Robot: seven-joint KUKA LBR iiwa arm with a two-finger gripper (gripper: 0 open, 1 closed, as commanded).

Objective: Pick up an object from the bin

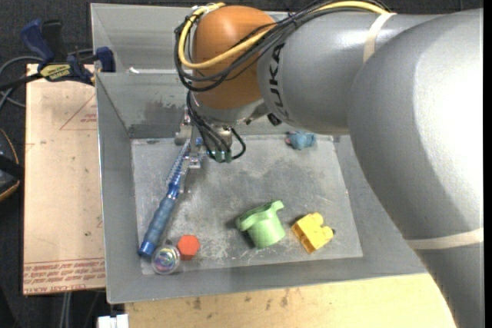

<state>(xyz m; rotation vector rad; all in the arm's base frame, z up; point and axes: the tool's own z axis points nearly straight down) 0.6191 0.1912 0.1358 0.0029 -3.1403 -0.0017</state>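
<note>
Gripper (198, 150) hangs low over the far left part of the bin (115, 157), under the arm's orange cover (227, 54), which hides much of it; whether it is apart, together or clamped on anything cannot be told. Right at its tip is the far end of a long blue pen (164, 210), which lies slanted on the floor and runs down to the near left corner. Just beside the pen's near end lie a shiny round cap (165, 260) and a small red piece (188, 245). Further right along the near side are a green cup (261, 226) and, just beside it, a yellow block (312, 232). A small pale blue piece (301, 140) lies by the far wall, right of the gripper.
</note>
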